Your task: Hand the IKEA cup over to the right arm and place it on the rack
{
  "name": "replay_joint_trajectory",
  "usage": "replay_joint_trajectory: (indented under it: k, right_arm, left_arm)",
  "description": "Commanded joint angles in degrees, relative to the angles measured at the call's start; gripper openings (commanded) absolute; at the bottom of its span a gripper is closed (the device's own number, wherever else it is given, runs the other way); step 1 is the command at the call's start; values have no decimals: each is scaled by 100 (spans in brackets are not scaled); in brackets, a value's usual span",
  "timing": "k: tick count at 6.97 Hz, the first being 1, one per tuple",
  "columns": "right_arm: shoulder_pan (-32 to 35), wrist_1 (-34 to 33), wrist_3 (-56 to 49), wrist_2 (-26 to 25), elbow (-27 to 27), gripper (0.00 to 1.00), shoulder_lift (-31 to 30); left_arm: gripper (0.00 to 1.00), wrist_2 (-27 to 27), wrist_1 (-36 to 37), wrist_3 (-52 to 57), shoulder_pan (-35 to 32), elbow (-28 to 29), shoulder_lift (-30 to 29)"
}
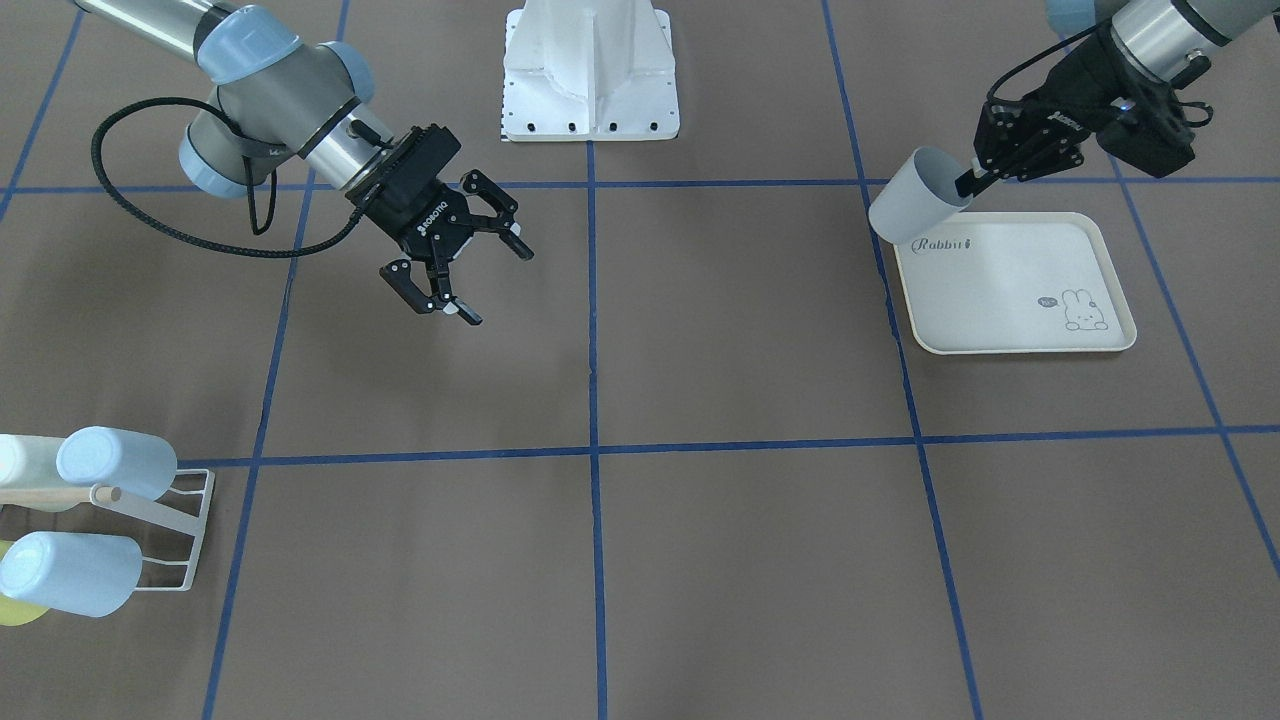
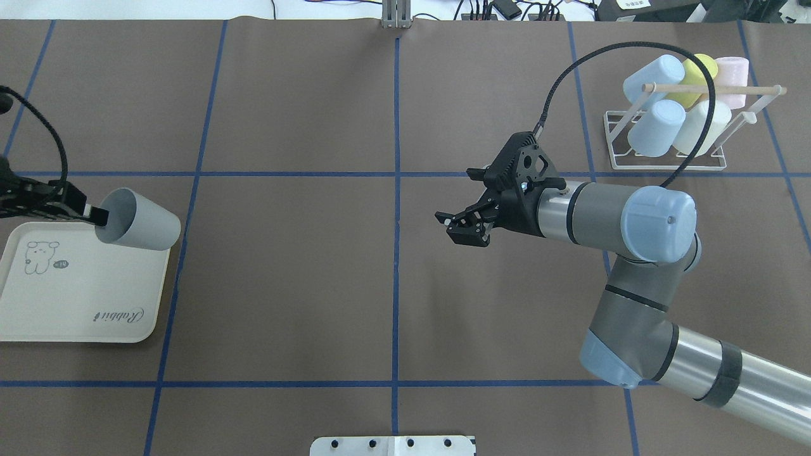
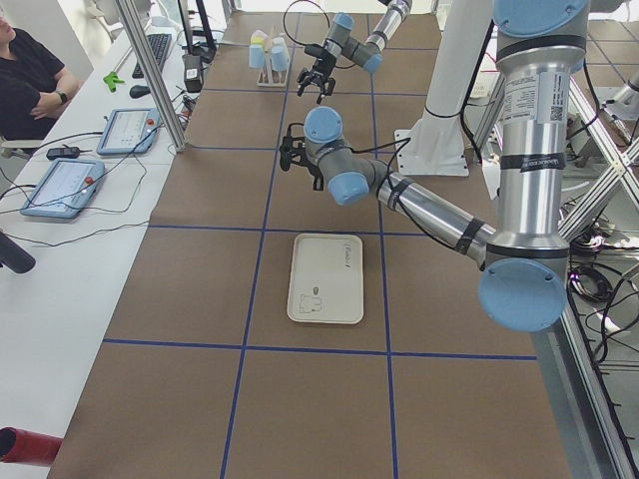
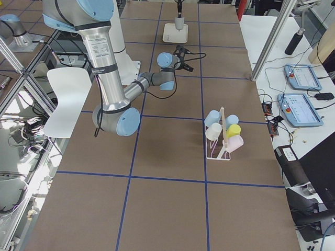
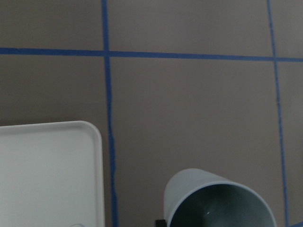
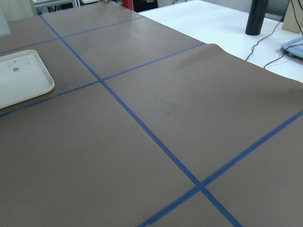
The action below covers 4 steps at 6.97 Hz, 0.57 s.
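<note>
1. Nearest the left wrist camera is the open mouth of the pale grey-blue plastic IKEA cup (image 5: pixel 218 201). It is clamped at its rim by the left gripper (image 1: pixel 965 183), with one finger inside the wall and one outside.
2. The cup is held tilted, nearly on its side, over a corner of the cream rabbit-printed tray (image 2: pixel 82 337). Its long axis runs along the table, with the closed base turned toward the table's middle.
3. The right gripper (image 2: pixel 451 227) hangs spread and empty just short of the central blue tape line (image 2: pixel 395 285), facing the cup but well apart from it.
4. Only brown mat is seen between the two grippers. The cup's bare outer wall is judged free for a grasp at the base end.
5. The low white wire rack (image 2: pixel 665 166), which carries several pastel cups (image 2: pixel 656 126), stands at the far corner on the right arm's side, so it is judged much nearer to that arm.
</note>
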Motion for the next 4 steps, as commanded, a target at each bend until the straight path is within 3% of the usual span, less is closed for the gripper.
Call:
replay_joint_trajectory:
  k: [1, 3, 4]
  right_arm:
    - [-334, 1360, -19, -157, -411, 99, 12]
    - [-441, 1763, -115, -174, -420, 98, 82]
    - [-458, 1993, -186, -235, -455, 98, 109]
  left_arm:
    - [0, -68, -624, -1469, 464, 345, -901]
    - [0, -50, -1713, -2246, 1012, 984, -1551]
    - [0, -42, -2197, -2248, 1187, 1127, -1571]
